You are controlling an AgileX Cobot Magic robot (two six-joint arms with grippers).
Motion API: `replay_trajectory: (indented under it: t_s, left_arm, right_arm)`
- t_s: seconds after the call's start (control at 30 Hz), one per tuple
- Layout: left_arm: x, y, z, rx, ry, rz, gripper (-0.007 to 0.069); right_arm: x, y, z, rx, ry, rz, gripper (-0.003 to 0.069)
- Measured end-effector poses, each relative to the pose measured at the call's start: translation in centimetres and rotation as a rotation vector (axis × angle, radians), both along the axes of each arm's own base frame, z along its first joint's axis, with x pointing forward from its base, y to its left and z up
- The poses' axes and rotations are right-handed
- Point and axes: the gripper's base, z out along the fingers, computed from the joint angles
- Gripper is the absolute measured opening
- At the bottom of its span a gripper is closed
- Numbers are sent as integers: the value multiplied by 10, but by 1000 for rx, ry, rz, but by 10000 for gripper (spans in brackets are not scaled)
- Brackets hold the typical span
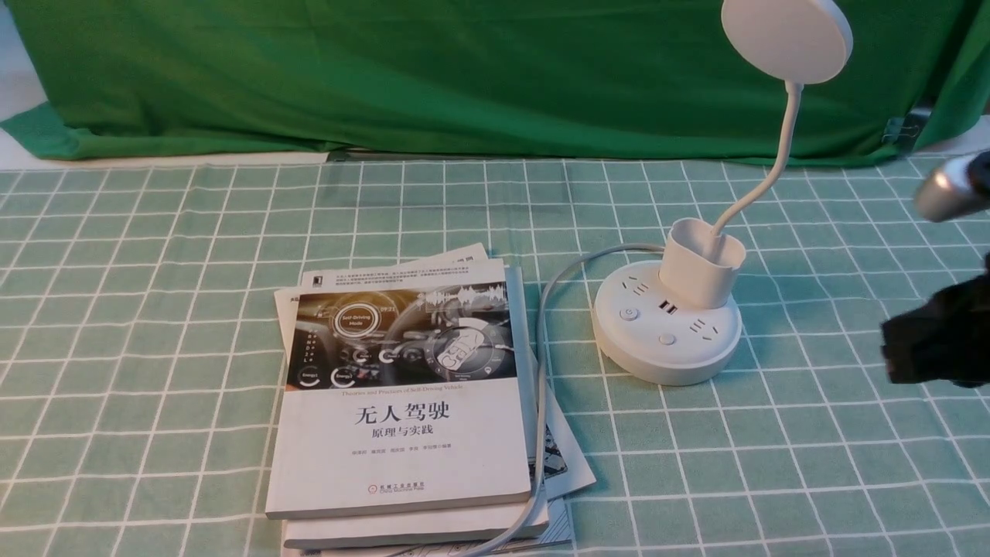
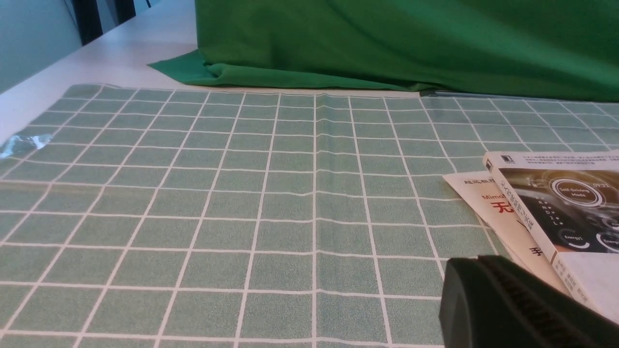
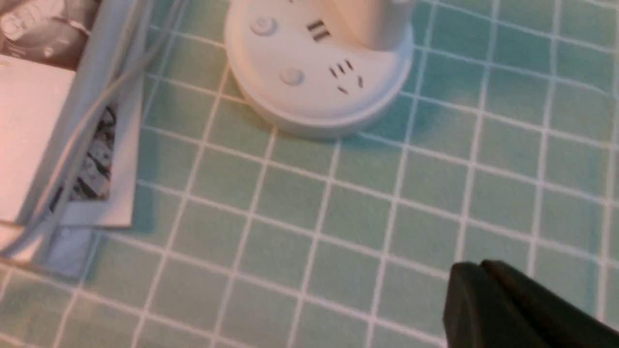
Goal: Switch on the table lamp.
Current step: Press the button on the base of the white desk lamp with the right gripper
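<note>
Jaws pressed together and empty on both. Left gripper [image 2: 476, 268] sits over the checked tablecloth [image 2: 242, 217] beside the books [image 1: 402, 402]. Right gripper [image 3: 476, 273] hovers near the table lamp [image 1: 667, 325], not touching. Lamp stands right of the books, in front of the green backdrop [image 1: 464, 77].

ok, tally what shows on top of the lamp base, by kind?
Buttons: 2
USB ports: 2
Sockets: 2
Total: 6 showing; the cup hides the back of the base.
</note>
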Motion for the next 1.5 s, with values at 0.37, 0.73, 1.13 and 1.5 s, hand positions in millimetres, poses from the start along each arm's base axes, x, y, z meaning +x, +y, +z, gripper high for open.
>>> replay_trajectory:
  t_s: [0.37, 0.73, 1.13, 1.5]
  left_arm:
    - [0, 0, 0, 0, 0, 0, 21]
    - [0, 0, 0, 0, 0, 0, 21]
    - [0, 0, 0, 0, 0, 0, 21]
    - [0, 0, 0, 0, 0, 0, 21]
  right_arm:
    - [49, 54, -61, 7, -72, 78, 36]
    - [69, 62, -107, -8, -7, 39, 38]
    - [92, 74, -90, 33, 0, 19, 39]
    - [109, 82, -109, 11, 64, 21, 39]
